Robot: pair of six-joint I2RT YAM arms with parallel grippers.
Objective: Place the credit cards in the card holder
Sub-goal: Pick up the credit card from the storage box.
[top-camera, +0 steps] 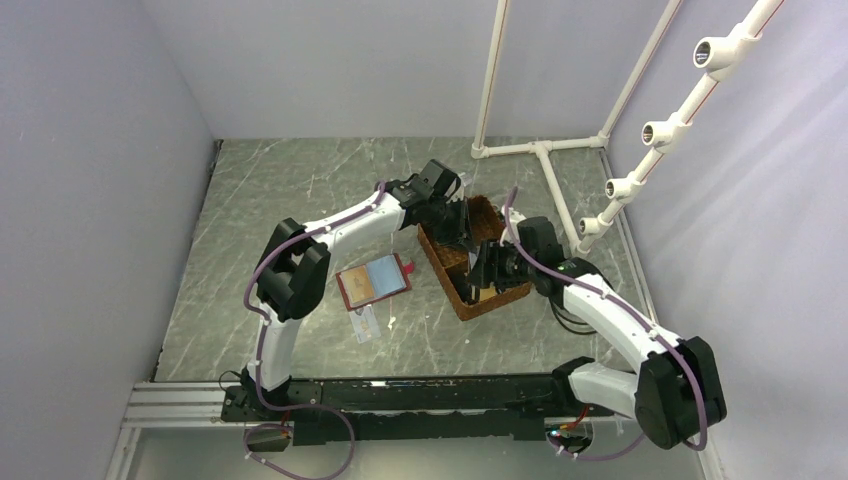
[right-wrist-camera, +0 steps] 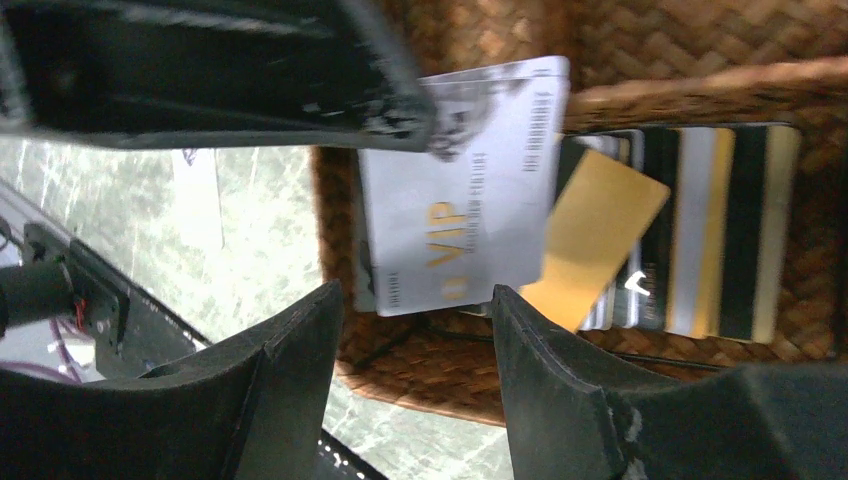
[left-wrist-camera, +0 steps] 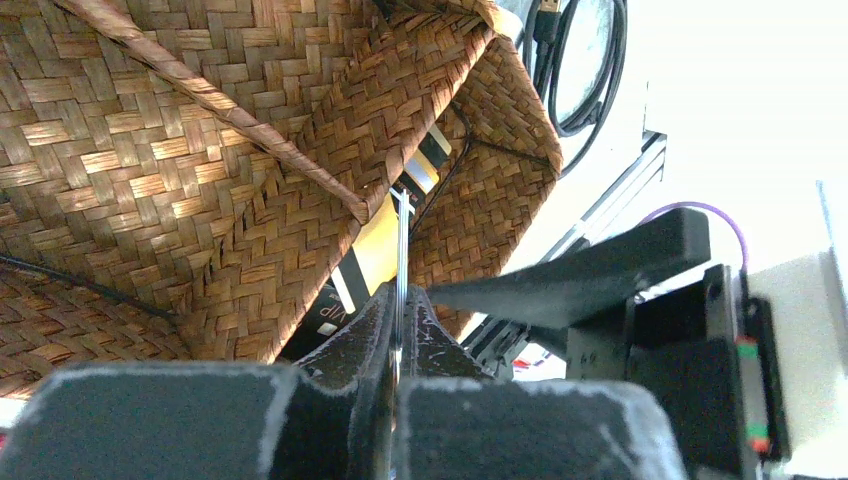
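Part done: dark red leather folding wallet (top-camera: 373,282) lying open left of brown woven basket (top-camera: 447,280), tan card (top-camera: 361,285) and light blue card (top-camera: 387,275) inside, small white card (top-camera: 365,323) loose on its near side, left gripper (left-wrist-camera: 400,305) clenched on silver VIP card (right-wrist-camera: 455,220) over basket, right gripper (right-wrist-camera: 415,300) released, stack of striped cards (right-wrist-camera: 700,230) left in basket.

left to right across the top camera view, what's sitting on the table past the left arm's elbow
open red card holder → brown woven basket → pegged white pipe; the loose card just below the holder overlaps it, so it is left out
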